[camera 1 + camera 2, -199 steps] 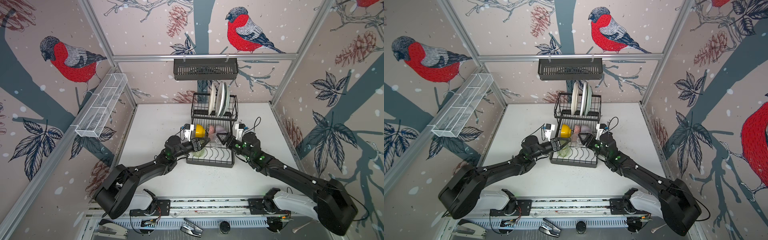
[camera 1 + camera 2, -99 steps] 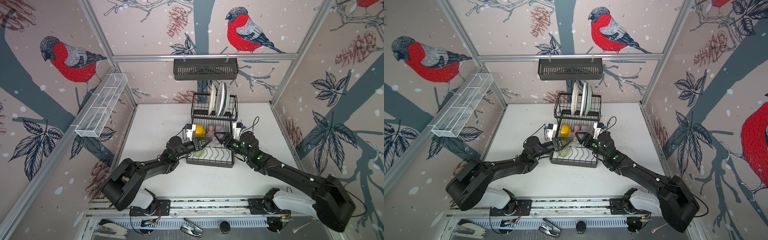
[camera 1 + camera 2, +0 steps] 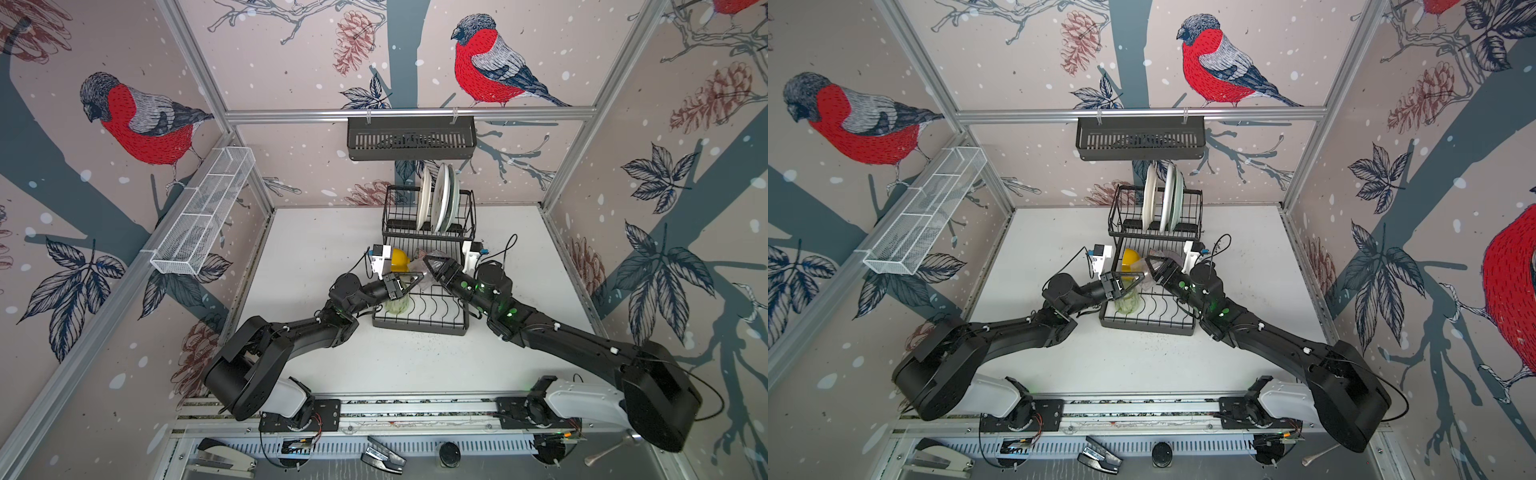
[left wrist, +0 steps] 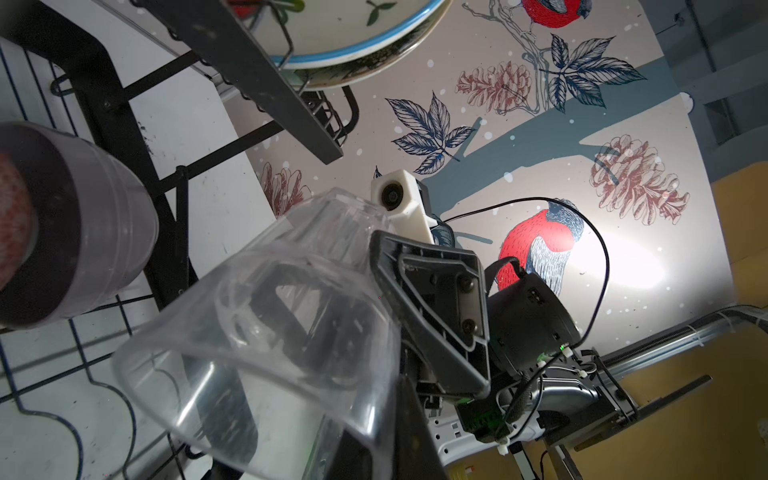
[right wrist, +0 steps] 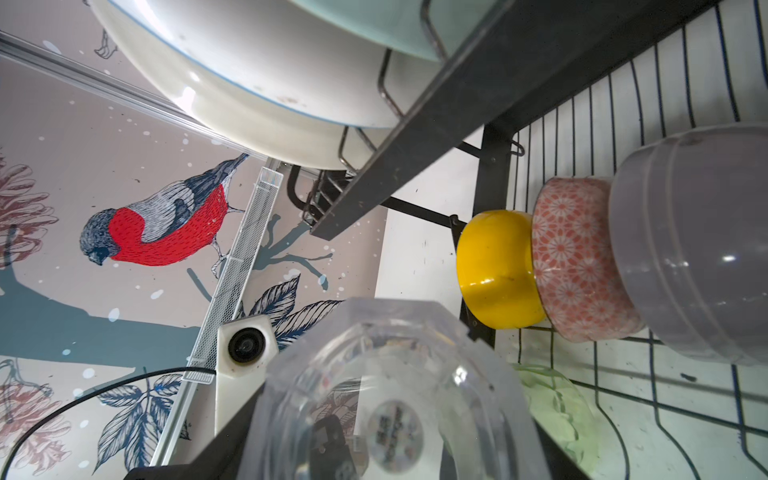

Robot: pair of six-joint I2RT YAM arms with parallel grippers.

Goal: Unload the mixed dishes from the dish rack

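Now both arms grip the clear tumbler [image 4: 257, 340] above the dish rack [image 3: 419, 331]

Over on the left wall I see the white mesh trough [image 3: 201, 216] hanging from the frame, well apart from the work. The rack stands on the white table [image 3: 395, 365] toward the back wall, below the black slotted basket [image 3: 411, 139]. My left fingers [image 4: 415, 449] reach in over the left side of the rack's flat tray. They are pressed together, and in the left wrist view they look to be pinching the wall of the clear tumbler at its mouth, though the contact sits at the very edge of that picture. Right beneath them, the pale-green tumbler [image 3: 397, 305] sits on the wavy wires near the tray's near left corner. Behind it, at the back of the tray under the raised basket, the yellow bowl [image 3: 400, 258] stands on edge, with the pink-patterned bowl [image 5: 582, 266] touching it and the lilac bowl [image 5: 698, 249] touching that one in turn. The clear tumbler hangs over the middle of the tray, tipped on its side, mouth toward my left arm and thick base toward my right wrist camera. Up in the raised basket two cream plates [image 3: 424, 203] and the mint plate [image 5: 365, 25] stand upright in the slots, the mint one furthest right. My right fingers [image 4: 432, 299] are spread wide around the tumbler's body, one on each side, clamping it.
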